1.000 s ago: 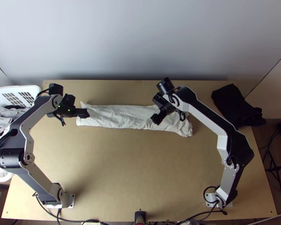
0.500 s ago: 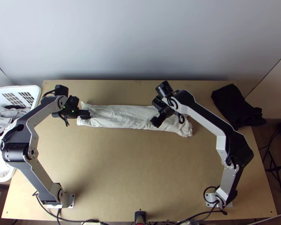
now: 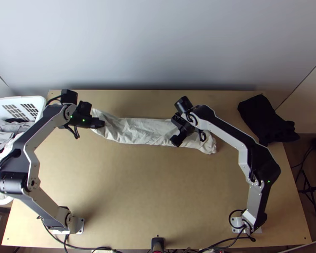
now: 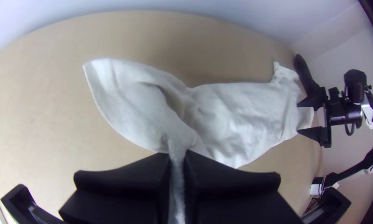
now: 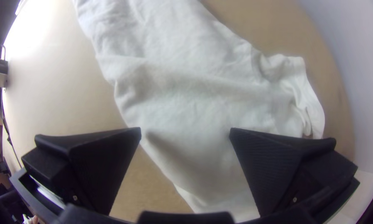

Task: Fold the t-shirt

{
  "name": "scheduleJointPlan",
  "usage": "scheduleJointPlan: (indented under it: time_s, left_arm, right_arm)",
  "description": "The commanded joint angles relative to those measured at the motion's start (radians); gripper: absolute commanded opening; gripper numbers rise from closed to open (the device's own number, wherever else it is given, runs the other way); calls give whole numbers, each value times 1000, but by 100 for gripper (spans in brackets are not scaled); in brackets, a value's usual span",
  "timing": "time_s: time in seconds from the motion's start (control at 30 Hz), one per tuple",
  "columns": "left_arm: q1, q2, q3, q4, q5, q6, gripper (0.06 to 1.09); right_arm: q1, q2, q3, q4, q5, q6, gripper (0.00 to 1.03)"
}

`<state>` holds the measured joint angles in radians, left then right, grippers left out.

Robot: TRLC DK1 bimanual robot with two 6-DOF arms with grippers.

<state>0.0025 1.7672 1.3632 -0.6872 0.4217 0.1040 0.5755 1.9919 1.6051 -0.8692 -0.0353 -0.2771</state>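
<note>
pinching the narrow, creased white t-shirt (image 3: 137, 130), left gripper (image 3: 101, 123) is closed; right gripper (image 3: 175, 141) gapes, empty.

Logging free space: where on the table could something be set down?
Widest: the tabletop between shirt and arm bases; a narrower strip lies between shirt and wall. Crowded: along the shirt, at left gripper and right gripper, and by the black cloth.

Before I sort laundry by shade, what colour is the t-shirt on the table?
White; the t-shirt shows best in the left wrist view.
</note>
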Motion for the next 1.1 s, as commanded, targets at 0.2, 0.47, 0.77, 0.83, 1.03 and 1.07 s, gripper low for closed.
scheduleJointPlan:
  time_s: [0.2, 0.47, 0.77, 0.83, 1.03, 1.07]
  left_arm:
    - [-85, -118, 155, -78, 55, -72, 9]
    - [-180, -110, 238, -84, 91, -116, 9]
    - [-283, -69, 320, -12, 91, -230, 9]
    - [-322, -55, 341, -11, 91, -234, 9]
    - [-443, -5, 384, 51, 86, -251, 9]
    - [-464, 9, 392, 69, 83, -251, 9]
  right_arm:
    - [-9, 102, -8, 15, 5, -1, 99]
    - [-57, 50, 1, 22, -15, 18, 99]
    - [-128, -196, 44, -103, -127, 29, 99]
    - [-131, -245, 47, -129, -138, 30, 99]
    - [-154, -387, 29, -200, -147, 75, 99]
    - [-161, -413, 13, -200, -149, 84, 99]
